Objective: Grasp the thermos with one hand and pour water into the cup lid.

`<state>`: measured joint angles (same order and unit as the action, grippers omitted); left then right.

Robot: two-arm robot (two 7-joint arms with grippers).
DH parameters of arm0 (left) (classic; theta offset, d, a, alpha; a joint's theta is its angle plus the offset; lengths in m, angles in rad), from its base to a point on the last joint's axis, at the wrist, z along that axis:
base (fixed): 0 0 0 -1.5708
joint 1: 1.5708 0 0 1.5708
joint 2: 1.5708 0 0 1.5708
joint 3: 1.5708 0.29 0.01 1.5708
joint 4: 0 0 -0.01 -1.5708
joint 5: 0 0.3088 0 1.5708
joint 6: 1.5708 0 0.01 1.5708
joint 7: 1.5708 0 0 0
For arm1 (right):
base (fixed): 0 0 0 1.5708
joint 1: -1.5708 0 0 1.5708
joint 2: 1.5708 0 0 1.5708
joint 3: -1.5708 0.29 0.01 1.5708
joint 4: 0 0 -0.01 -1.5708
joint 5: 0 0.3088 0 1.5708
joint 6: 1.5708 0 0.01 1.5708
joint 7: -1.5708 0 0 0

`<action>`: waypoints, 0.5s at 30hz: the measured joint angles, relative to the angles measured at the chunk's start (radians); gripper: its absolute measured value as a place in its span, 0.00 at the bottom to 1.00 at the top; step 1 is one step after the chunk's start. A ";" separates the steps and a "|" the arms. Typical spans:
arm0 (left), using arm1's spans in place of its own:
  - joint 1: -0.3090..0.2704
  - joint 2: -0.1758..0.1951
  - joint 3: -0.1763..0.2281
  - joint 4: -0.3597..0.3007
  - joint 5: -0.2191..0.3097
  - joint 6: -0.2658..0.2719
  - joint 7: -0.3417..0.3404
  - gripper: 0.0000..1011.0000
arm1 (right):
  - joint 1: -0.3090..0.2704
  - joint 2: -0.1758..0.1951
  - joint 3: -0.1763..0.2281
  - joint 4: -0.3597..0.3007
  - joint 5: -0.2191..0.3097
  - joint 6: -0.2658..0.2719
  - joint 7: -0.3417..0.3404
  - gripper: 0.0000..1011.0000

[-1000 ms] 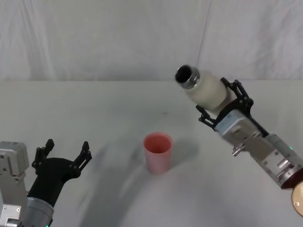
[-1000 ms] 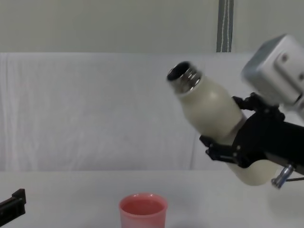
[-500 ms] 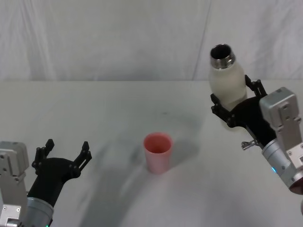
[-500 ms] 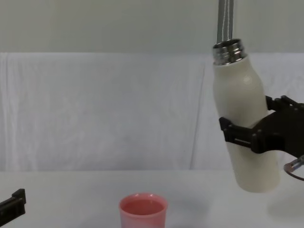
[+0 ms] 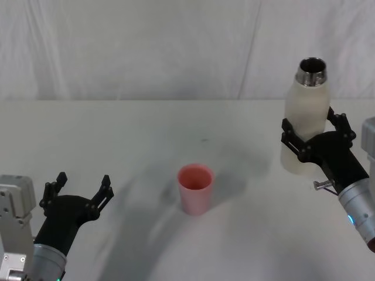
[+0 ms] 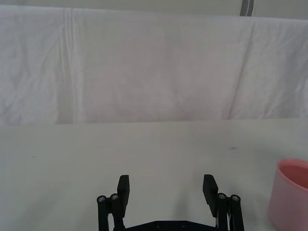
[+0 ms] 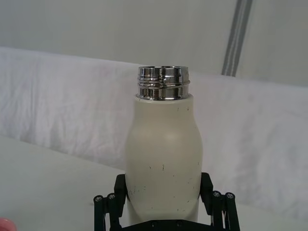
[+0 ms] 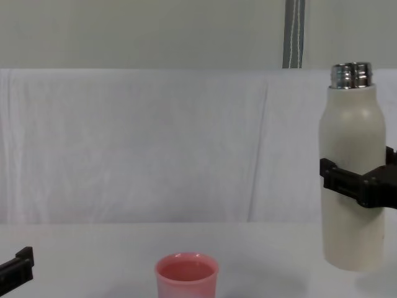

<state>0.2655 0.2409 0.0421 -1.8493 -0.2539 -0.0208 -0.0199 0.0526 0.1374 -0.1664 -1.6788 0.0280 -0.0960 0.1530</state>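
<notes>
The cream-white thermos (image 5: 303, 114) is held upright over the right of the table, steel neck open at the top, also seen in the chest view (image 8: 350, 167) and the right wrist view (image 7: 163, 159). My right gripper (image 5: 313, 140) is shut on its lower body, fingers on both sides. Its base does not touch the table. The salmon-pink cup lid (image 5: 195, 188) stands upright at the table's middle, well to the left of the thermos (image 8: 187, 275). My left gripper (image 5: 79, 193) rests open near the front left, with nothing between its fingers (image 6: 166, 192).
A white cloth covers the table (image 5: 117, 134) and hangs as a backdrop behind it. The pink cup lid's edge (image 6: 291, 197) shows beside the left gripper in the left wrist view. A grey pole (image 8: 295, 34) stands behind the backdrop.
The thermos went from tilted with its mouth toward the cup lid to fully upright, and my right gripper carried it rightward. The left arm stayed still.
</notes>
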 joint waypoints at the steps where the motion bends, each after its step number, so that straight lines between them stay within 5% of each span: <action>1: 0.000 0.000 0.000 0.000 0.000 0.000 0.000 0.99 | -0.002 -0.001 0.002 0.000 0.003 0.000 -0.001 0.94; 15: 0.000 0.000 0.000 0.000 0.000 0.000 0.000 0.99 | -0.031 -0.037 0.041 0.030 0.083 -0.020 -0.010 0.94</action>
<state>0.2655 0.2409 0.0421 -1.8492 -0.2538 -0.0208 -0.0199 0.0213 0.0999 -0.1254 -1.6488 0.1114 -0.1160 0.1434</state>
